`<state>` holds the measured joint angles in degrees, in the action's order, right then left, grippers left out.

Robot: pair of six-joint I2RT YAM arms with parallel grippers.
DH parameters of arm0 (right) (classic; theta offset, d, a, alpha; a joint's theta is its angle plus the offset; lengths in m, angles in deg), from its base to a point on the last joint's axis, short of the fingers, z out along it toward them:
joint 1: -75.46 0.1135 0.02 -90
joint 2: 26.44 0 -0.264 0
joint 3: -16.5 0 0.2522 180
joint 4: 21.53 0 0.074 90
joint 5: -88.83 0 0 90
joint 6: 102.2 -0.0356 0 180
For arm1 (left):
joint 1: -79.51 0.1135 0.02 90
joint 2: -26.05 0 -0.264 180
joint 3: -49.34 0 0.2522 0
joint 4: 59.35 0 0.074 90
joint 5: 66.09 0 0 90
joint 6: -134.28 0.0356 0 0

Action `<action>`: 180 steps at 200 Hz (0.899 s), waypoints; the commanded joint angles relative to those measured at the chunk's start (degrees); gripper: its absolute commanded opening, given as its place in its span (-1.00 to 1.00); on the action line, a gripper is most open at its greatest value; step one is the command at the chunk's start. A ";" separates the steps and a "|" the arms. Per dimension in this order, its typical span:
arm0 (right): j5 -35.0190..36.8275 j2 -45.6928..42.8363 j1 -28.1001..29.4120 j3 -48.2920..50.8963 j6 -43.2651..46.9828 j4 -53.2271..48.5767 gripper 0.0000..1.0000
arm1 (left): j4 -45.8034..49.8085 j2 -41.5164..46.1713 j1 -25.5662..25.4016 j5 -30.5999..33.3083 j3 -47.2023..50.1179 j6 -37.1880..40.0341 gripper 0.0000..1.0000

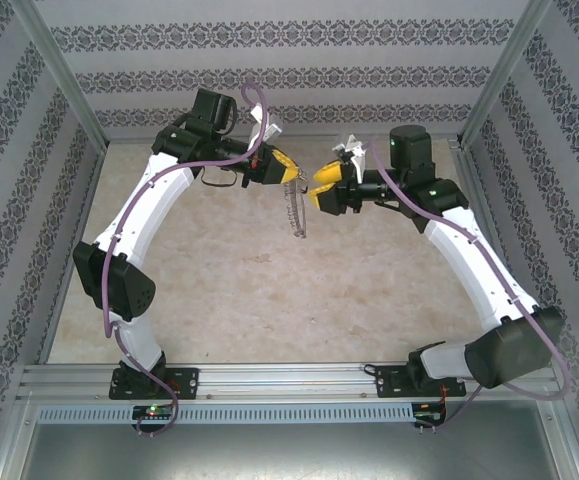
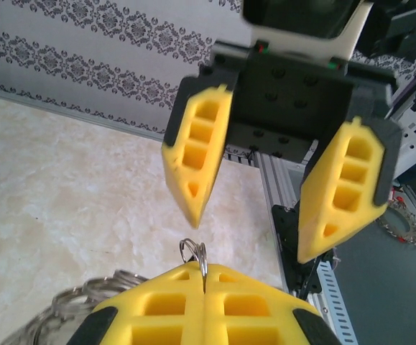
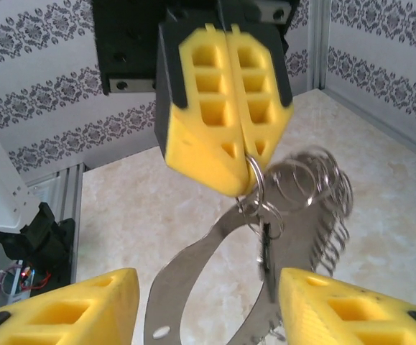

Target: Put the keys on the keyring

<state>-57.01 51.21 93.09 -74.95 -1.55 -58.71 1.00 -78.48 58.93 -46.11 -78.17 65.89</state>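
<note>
**While the keyring hangs**

As the keyring [image 1: 295, 212] is pinched by 1 small ring in the closed left gripper [image 3: 240, 169], above the table [image 1: 219, 300] near the middle of its far edge, that hold should be steady. The right gripper [image 2: 254, 230] is parted, empty, just beside. A silvery loop fringed with small rings is seen; a tiny dark piece [image 3: 266, 248], perhaps the keys, hangs among them.

keyring [image 1: 294, 212] below left gripper [image 1: 287, 171] (right gripper [image 1: 318, 187] just beside)
</note>
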 commanded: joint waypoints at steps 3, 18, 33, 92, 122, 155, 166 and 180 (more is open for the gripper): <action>-2.00 0.36 -0.13 1.47 -1.58 4.58 0.13 | -3.09 2.14 -0.47 -1.99 0.29 -1.13 -1.00; -2.34 1.33 -0.13 1.32 -1.94 5.40 0.14 | -3.17 2.33 -0.43 -2.39 0.33 -1.15 -1.00; -2.65 2.35 -0.08 1.05 -2.50 6.49 0.15 | -3.09 2.48 -0.52 -2.89 0.37 -1.13 -1.00; -3.32 4.99 0.96 0.17 -4.37 9.82 0.13 | -3.36 2.76 -0.83 -3.43 0.38 -1.21 -1.00; -2.37 6.16 1.87 0.24 -5.53 11.91 0.10 | -3.45 2.84 -0.91 -3.65 0.35 -1.21 -1.00; -1.47 7.12 3.02 0.43 -6.03 12.69 -0.24 | -3.79 2.93 -0.89 -3.64 0.46 -1.48 -1.00; -1.47 7.03 3.20 0.74 -6.16 12.74 -0.46 | -3.97 3.02 -0.92 -3.47 0.46 -1.57 -1.00; -1.42 6.74 3.39 1.30 -6.17 12.65 -0.72 | -4.29 3.10 -0.99 -3.46 0.55 -1.74 -1.00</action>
<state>-58.05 57.99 95.63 -73.80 -7.43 -47.69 -0.27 -78.15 58.82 -47.03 -77.89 64.95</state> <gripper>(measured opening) 0.225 0.051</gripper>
